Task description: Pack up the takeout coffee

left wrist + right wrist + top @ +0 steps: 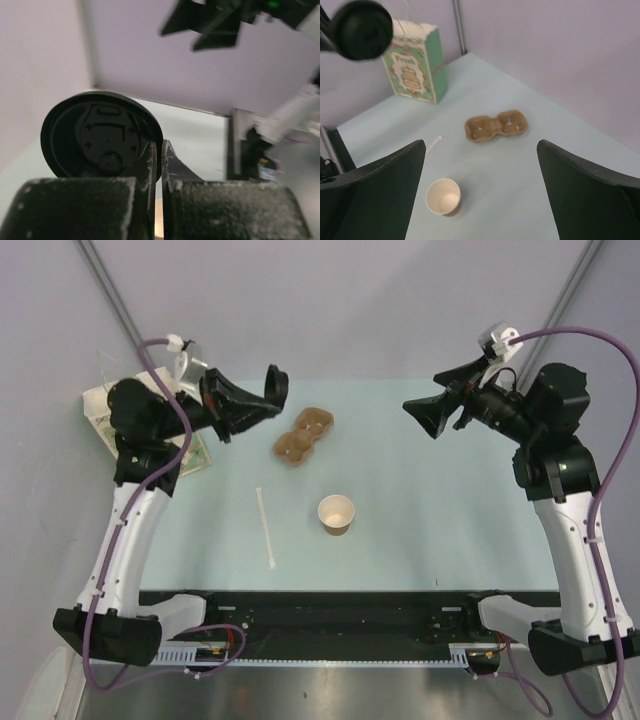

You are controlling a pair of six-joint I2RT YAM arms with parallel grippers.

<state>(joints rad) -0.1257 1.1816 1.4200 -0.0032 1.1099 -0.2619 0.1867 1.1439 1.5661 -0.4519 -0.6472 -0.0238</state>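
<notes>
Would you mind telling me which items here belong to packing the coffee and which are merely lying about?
Job in hand:
paper cup, upright and uncovered
black lid, pinched in the left gripper

Also part of the job:
pulp cup carrier
white stir stick
green printed bag

The only legible word is "Fresh", printed in dark script on the front panel of the tall green paper bag standing on the pale tabletop. Possible finer print under its cake drawing is too blurred to read.
</notes>
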